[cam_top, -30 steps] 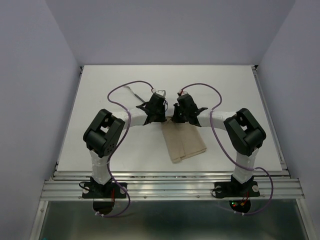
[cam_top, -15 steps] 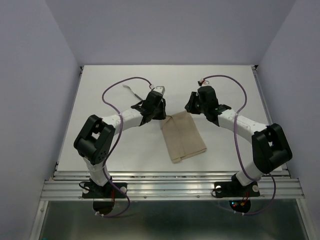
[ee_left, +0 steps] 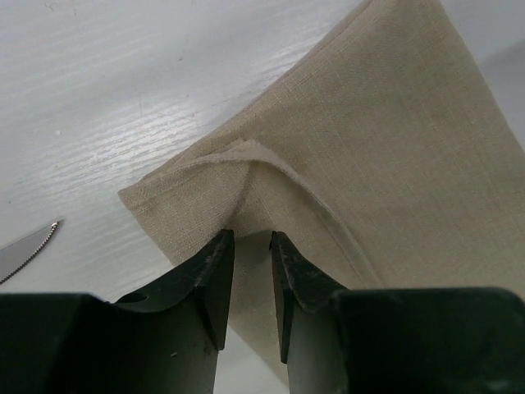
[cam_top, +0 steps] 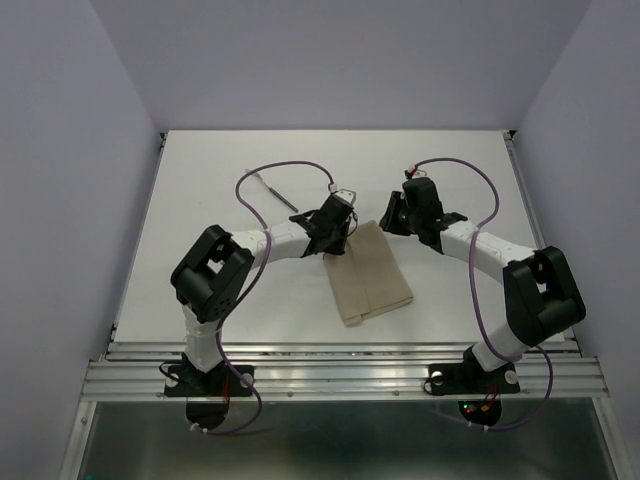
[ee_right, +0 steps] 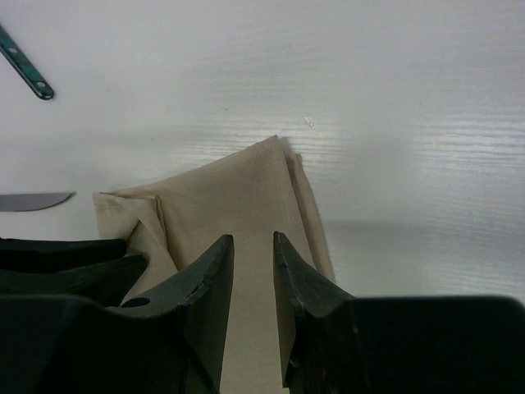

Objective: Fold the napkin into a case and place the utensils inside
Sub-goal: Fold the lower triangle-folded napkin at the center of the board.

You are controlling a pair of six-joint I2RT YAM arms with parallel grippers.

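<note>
The beige napkin [cam_top: 368, 275] lies folded into a narrow oblong near the table's middle. My left gripper [cam_top: 337, 238] is at its far left corner. In the left wrist view the gripper [ee_left: 248, 236] is closed to a narrow gap, and the napkin [ee_left: 394, 148] lies beneath it. My right gripper [cam_top: 392, 215] is at the far right corner. It [ee_right: 253, 238] hovers over flat napkin cloth [ee_right: 238, 189], jaws slightly apart and empty. A slim utensil [cam_top: 275, 190] lies on the table to the far left. A knife blade tip [ee_left: 25, 250] [ee_right: 33, 201] lies beside the corner.
A teal utensil handle [ee_right: 25, 66] lies on the white table beyond the napkin. The left gripper's fingers [ee_right: 66, 267] show at the left of the right wrist view. Purple cables [cam_top: 290, 168] loop above both arms. The table's raised edges [cam_top: 160, 140] bound the work area.
My left gripper has moved right onto the napkin's far left corner, uncovering the utensil behind it. My right gripper has shifted slightly toward the far right corner.
</note>
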